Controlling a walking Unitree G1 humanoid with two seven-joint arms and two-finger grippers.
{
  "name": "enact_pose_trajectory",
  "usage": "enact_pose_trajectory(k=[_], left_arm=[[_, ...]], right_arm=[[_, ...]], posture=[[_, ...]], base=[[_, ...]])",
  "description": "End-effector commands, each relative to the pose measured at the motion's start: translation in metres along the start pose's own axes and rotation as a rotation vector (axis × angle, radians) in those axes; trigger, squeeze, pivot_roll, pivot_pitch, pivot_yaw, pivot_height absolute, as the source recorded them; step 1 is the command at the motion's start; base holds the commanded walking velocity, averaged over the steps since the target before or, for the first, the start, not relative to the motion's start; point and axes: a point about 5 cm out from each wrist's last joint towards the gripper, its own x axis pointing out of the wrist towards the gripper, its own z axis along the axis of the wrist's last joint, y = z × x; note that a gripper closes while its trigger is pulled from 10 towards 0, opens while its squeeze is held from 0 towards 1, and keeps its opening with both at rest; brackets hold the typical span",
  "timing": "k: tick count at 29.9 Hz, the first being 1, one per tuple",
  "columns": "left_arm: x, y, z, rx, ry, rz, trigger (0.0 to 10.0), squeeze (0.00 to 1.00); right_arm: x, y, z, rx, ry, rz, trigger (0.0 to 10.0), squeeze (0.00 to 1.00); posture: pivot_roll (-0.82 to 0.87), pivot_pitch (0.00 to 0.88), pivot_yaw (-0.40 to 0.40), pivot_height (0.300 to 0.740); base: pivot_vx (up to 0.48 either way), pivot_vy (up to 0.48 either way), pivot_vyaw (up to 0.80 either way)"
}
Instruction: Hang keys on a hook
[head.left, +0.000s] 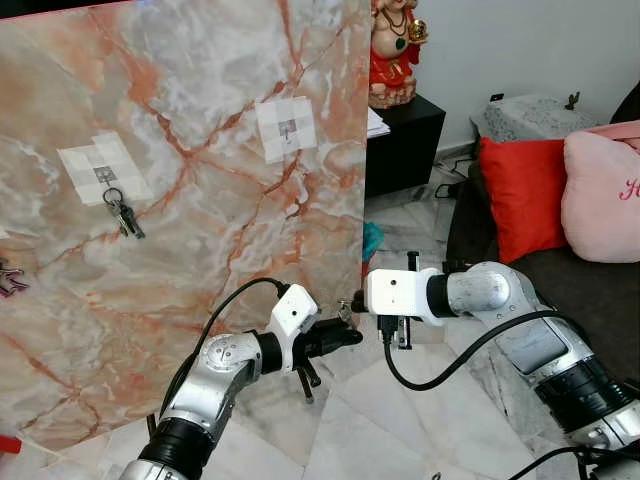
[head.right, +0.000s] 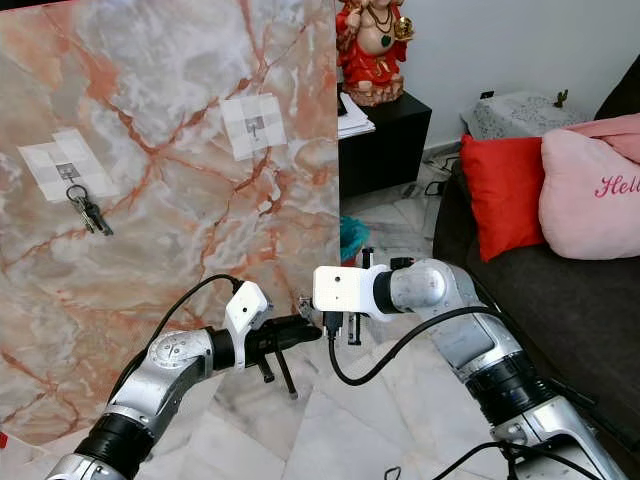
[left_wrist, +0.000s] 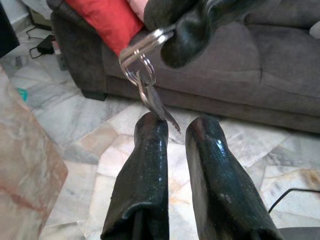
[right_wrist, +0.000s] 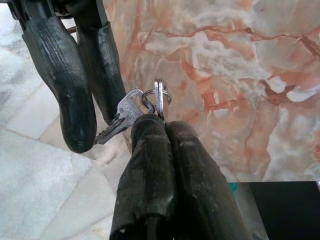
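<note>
Right gripper (right_wrist: 159, 119) clamped on the key ring (right_wrist: 159, 97); left gripper (left_wrist: 175, 132) jaws apart. Keys (right_wrist: 120, 117) are light, loose, slippery, so we'd hold the ring.

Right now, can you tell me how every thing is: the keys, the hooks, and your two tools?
Keys in the tools: ring pinched by the right tool, keys dangling between the left tool's fingers.
Right tool: shut on the key ring.
Left tool: open, fingers apart around the keys.
Left hook: taken, another key bunch hangs from it.
Right hook: free, nothing hanging.
Marble board: standing upright.
</note>
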Motion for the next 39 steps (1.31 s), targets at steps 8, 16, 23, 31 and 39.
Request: enact_pose_trajectory(k=[8,16,23,31,39], left_arm=[[0.003,-0.003,-0.003,0.006,0.017,-0.002,10.0,0.0],[0.005,-0.004,0.0,0.003,-0.002,-0.013,10.0,1.0],[0.003,0.001,0.001,0.022,0.005,0.018,10.0,0.0],[0.002,0.006,-0.001,0.02,0.02,0.071,10.0,0.0],[0.004,0.009,-0.002,0.016,0.017,0.111,10.0,0.0]], right_arm=[[-0.001,-0.001,0.004,-0.007,-0.009,-0.01,10.0,0.0],[0.001,0.0,0.004,0.0,-0.008,-0.019,10.0,0.0],[-0.002,0.001,0.0,0.004,0.004,-0.02,10.0,0.0],[-0.001,-0.002,0.001,0.003,0.006,-0.024,10.0,0.0],[-0.003,-0.002,0.0,-0.001,0.01,-0.021,10.0,0.0]], posture=[[0.13,0.0,0.039,0.74],[0.13,0.0,0.058,0.74],[0.13,0.0,0.055,0.74],[0.13,0.0,0.049,0.74],[0.12,0.0,0.042,0.74]], base=[[0.0,0.0,0.0],[0.0,0.0,0.0],[0.0,0.0,0.0],[0.0,0.0,0.0],[0.0,0.0,0.0]])
